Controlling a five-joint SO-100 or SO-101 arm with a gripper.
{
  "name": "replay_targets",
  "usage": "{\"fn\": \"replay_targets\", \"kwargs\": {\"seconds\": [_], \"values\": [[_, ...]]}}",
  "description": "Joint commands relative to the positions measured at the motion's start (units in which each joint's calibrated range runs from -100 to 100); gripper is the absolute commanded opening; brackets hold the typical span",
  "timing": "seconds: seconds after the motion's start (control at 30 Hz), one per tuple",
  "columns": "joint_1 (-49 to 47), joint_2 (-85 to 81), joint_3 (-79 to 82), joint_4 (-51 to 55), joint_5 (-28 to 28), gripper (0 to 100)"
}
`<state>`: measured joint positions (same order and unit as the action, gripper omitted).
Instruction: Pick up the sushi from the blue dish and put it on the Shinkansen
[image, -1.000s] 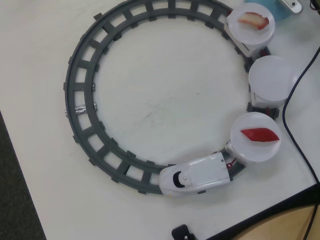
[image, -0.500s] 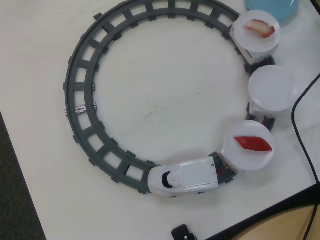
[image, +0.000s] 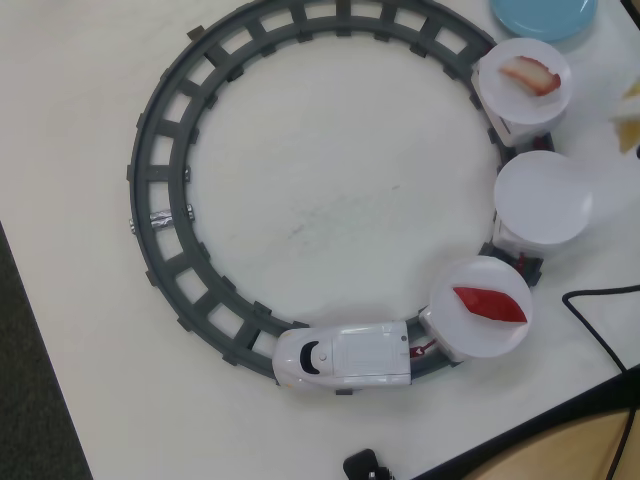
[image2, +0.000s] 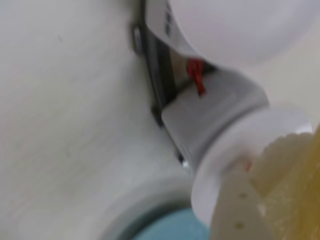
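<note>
The Shinkansen (image: 340, 358) stands on the grey ring track at the bottom of the overhead view. It pulls three white disc carriages: one with a red slice (image: 488, 303), a bare one (image: 543, 197), and one with a pink-and-white striped slice (image: 530, 75). The blue dish (image: 545, 15) is cut off at the top right; its visible part is bare, and its rim shows in the wrist view (image2: 165, 225). My gripper (image2: 252, 175) is a blurred white mass with the jaws close together. Only its pale tip (image: 628, 120) shows overhead, right of the carriages. I cannot make out the sushi.
The grey ring track (image: 160, 190) lies on the white table. A black cable (image: 600, 320) lies at the right, near the table's front edge. A small black object (image: 365, 465) sits at the bottom edge.
</note>
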<state>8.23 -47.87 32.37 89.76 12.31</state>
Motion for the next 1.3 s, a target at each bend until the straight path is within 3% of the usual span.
{"fn": "replay_targets", "kwargs": {"seconds": [0.0, 0.5, 0.87, 1.27], "values": [[-7.1, -5.3, 5.7, 0.1, 0.2, 2], [-32.2, -3.7, 8.2, -3.9, 0.2, 2], [-31.9, 15.1, 6.4, -16.7, 0.4, 2], [-32.0, 28.1, -7.5, -17.5, 0.0, 2]]}}
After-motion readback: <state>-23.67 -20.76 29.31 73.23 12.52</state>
